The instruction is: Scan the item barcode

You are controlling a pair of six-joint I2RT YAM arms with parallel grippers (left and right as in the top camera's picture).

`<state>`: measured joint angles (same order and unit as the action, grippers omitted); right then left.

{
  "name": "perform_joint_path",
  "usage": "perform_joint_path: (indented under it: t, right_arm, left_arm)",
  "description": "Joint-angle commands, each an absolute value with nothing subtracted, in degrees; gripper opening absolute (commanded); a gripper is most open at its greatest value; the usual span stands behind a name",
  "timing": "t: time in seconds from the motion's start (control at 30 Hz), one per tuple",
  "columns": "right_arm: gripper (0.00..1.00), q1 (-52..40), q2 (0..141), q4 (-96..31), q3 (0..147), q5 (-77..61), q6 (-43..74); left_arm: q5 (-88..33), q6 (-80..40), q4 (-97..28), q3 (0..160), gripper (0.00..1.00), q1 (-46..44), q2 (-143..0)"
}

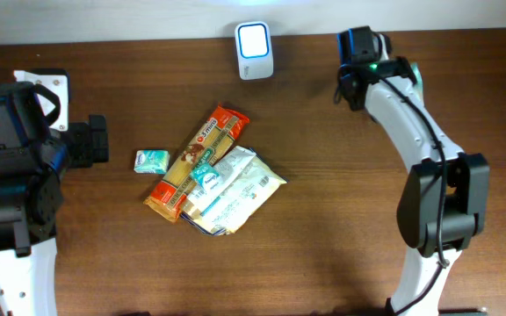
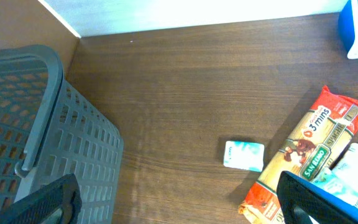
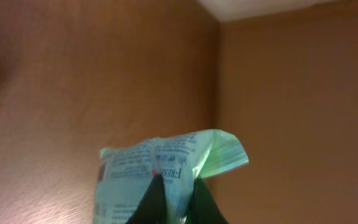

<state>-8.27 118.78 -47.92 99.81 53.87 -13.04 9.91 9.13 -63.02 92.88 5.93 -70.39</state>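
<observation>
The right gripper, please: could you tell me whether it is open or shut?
Shut. In the right wrist view the right gripper has its dark fingers pinched together on the lower edge of a pale green packet.

An orange pasta packet (image 2: 309,155) reads "3 mins" in white with "SAN REMO" just below it, and a pale green wrapper (image 3: 166,171) shows small print starting "FRES", the rest too blurred to read.

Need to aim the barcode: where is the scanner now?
Overhead view: the scanner stands near centre at the far edge of the table, beyond the orange pasta packet.
</observation>
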Motion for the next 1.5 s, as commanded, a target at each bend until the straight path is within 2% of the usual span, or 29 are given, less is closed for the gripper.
perform_joint_path:
  t: [0.0,0.1,0.13,0.2,0.23,0.3,0.33,0.5,0.57,0.67,0.9,1.1,1.23,1.3,1.47]
  right_arm:
    - [0.04,-4.64,118.32,-55.02,100.42,41.12,3.95]
    - [0.04,-0.91,118.08,-61.89,100.42,33.23,3.95]
    - [0.09,1.08,118.08,-64.23,100.42,28.69,3.95]
    - [0.34,4.69,118.08,-66.94,100.42,22.2,3.92]
    - [0.57,7.33,118.08,-67.83,100.42,18.06,3.95]
    - [0.93,11.99,118.08,-68.66,100.42,7.55,3.95]
    - [0.99,14.09,118.08,-69.32,100.42,1.08,3.97]
    - [0.99,20.36,118.06,-74.19,102.41,-36.21,3.27]
    - [0.99,17.72,118.08,-74.13,102.39,-41.82,3.07]
    - [0.99,10.55,118.13,-71.11,101.75,-41.17,5.74]
    - [0.99,-9.72,119.85,-59.64,95.5,-39.83,20.58]
    - [1.0,-21.34,119.85,-56.53,89.41,-37.89,25.1]
    - [0.91,-30.06,119.85,-49.63,88.92,-34.89,29.39]
    - [0.91,-33.8,120.16,-49.25,88.92,-28.67,34.24]
    - [0.91,-38.65,120.42,-51.13,88.82,-28.6,36.56]
  left_arm:
    - [9.93,8.23,-62.92,93.03,0.99,6.17,-70.17]
    - [9.93,8.23,-62.92,93.03,0.99,6.17,-70.17]
    - [9.93,8.23,-62.92,93.03,0.99,6.17,-70.17]
    - [9.93,8.23,-62.89,93.03,0.99,6.17,-70.17]
    - [9.93,8.23,-62.92,93.03,0.99,6.17,-70.17]
    - [9.93,8.23,-62.89,93.03,0.99,6.17,-70.17]
    - [9.93,8.23,-62.89,93.03,0.99,6.17,-70.17]
    - [9.93,8.23,-62.92,93.03,0.99,6.17,-70.17]
    - [9.93,8.23,-62.89,93.03,0.99,6.17,-70.17]
    - [9.93,8.23,-62.92,93.03,0.99,6.17,-70.17]
    - [9.93,8.23,-62.92,93.03,0.99,6.17,-70.17]
    - [9.93,8.23,-62.92,93.03,0.99,6.17,-70.17]
    - [9.91,8.23,-62.92,93.03,0.99,6.17,-70.17]
    - [9.93,8.23,-62.89,93.03,0.99,6.17,-70.17]
    - [9.93,8.23,-62.89,93.03,0.99,6.17,-70.17]
